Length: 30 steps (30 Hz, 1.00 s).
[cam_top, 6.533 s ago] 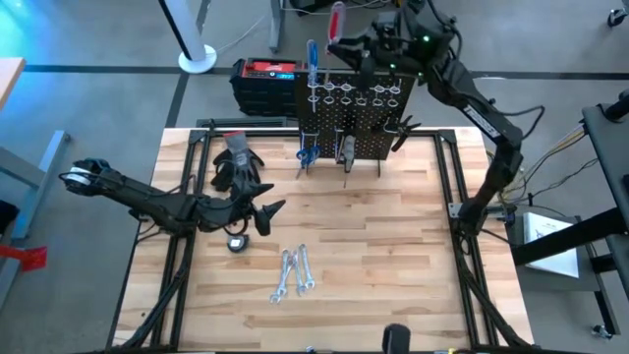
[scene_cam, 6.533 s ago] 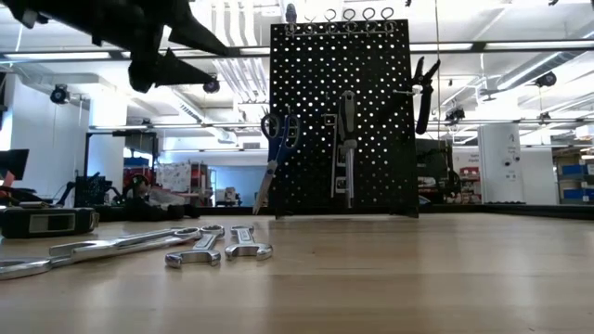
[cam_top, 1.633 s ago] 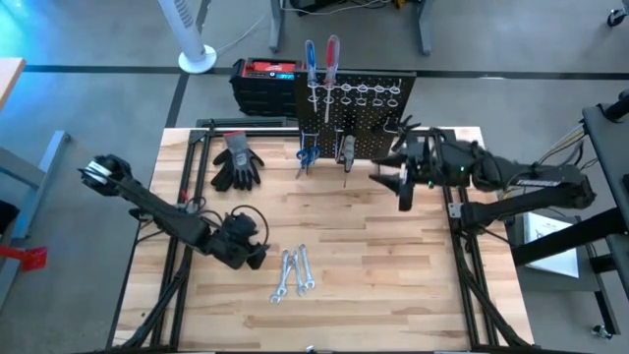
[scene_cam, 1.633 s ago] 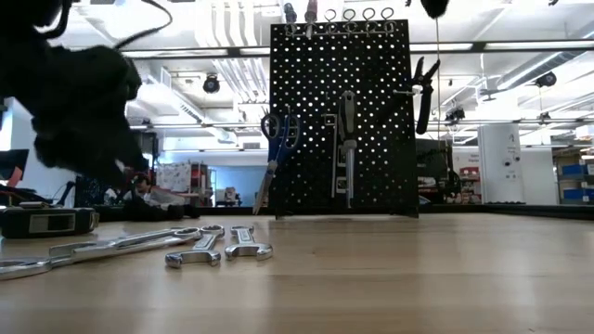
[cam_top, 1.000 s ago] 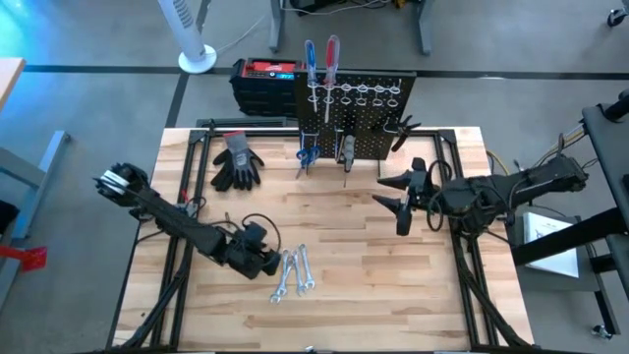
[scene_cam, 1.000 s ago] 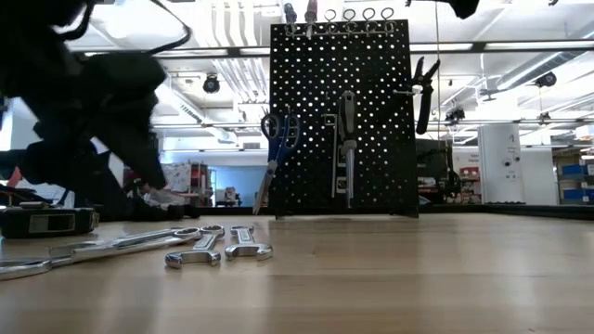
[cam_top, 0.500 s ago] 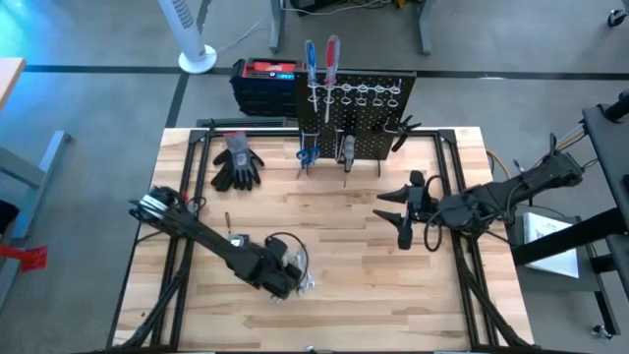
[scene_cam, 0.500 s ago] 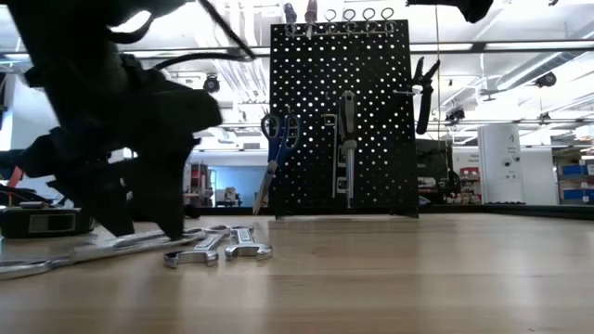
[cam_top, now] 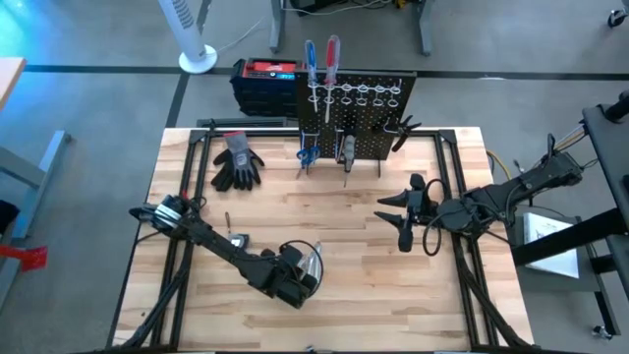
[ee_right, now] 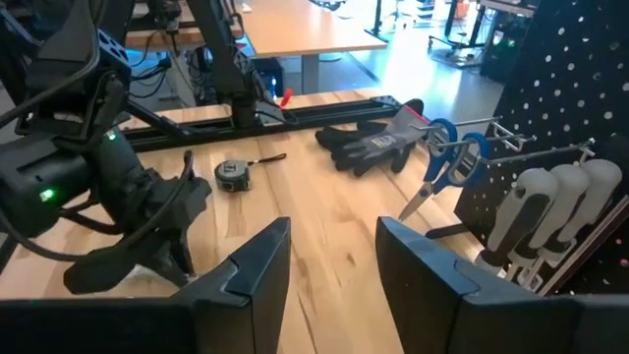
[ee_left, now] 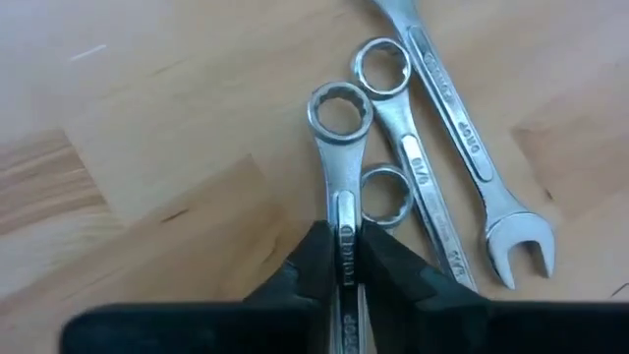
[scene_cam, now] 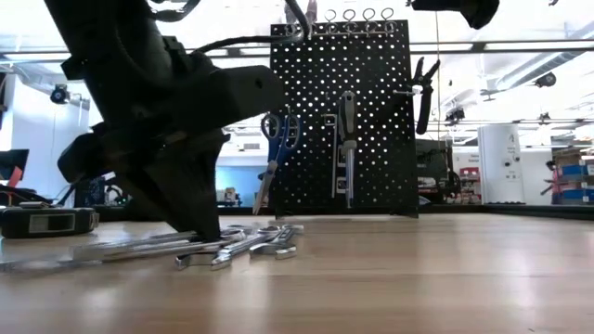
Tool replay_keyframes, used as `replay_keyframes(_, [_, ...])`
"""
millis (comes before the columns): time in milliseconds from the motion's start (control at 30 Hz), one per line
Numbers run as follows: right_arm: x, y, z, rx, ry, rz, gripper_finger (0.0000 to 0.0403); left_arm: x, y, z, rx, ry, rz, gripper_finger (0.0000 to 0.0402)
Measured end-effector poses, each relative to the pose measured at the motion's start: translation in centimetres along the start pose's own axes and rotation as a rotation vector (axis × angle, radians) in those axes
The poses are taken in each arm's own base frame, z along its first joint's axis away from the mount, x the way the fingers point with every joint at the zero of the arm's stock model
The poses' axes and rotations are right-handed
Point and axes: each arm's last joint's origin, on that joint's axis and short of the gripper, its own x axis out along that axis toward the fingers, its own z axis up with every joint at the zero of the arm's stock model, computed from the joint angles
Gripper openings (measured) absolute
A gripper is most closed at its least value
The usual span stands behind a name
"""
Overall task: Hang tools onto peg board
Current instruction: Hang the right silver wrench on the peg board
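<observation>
Left wrist view, left tool pinching wrench, stamped writing unreadable

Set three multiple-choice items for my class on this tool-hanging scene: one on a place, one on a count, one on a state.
1. Where are the work gloves?
A. on the table, left of the peg board
B. on the board
C. in the right gripper

2. How many screwdrivers stand in the board's top rings?
A. one
B. two
C. four

3. The left gripper is:
A. open above the gloves
B. shut on a wrench
C. holding scissors

Answers: 1 A, the high view shows them on the wood; 2 B, one blue handle, one red; 3 B, the left wrist view shows its fingers clamping the shank.
</observation>
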Motion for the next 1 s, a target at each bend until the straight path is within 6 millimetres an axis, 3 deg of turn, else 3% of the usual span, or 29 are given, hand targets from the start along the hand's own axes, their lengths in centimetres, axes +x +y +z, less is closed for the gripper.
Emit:
replay_keyframes(233, [-0.1, 0.2, -0.2, -0.007, 0.004, 0.011, 0.0115, -0.3, 0.3, 0.3, 0.021, -0.056, -0.001, 0.0015])
replay_keyframes(467, [-0.1, 0.2, -0.2, -0.009, 0.006, 0.012, 0.0089, -3.3, 2.2, 2.1, 0.06, -0.195, 0.02, 0.0001])
replay_keyframes(567, [-0.2, 0.3, -0.3, -0.012, 0.01, 0.016, 0.0078, -5.3, 3.3, 3.1, 0.015, -0.276, -0.047, 0.0001])
replay_keyframes(767, [-0.2, 0.3, -0.7, -0.017, 0.033, 0.016, 0.0056, -7.0, 5.6, 3.8, -0.05, -0.426, -0.229, 0.0001])
replay_keyframes(1000, [-0.1, 0.3, -1.4, -0.027, 0.046, 0.014, 0.0038, -6.1, 7.4, 4.6, -0.104, -0.705, -0.502, 0.0001])
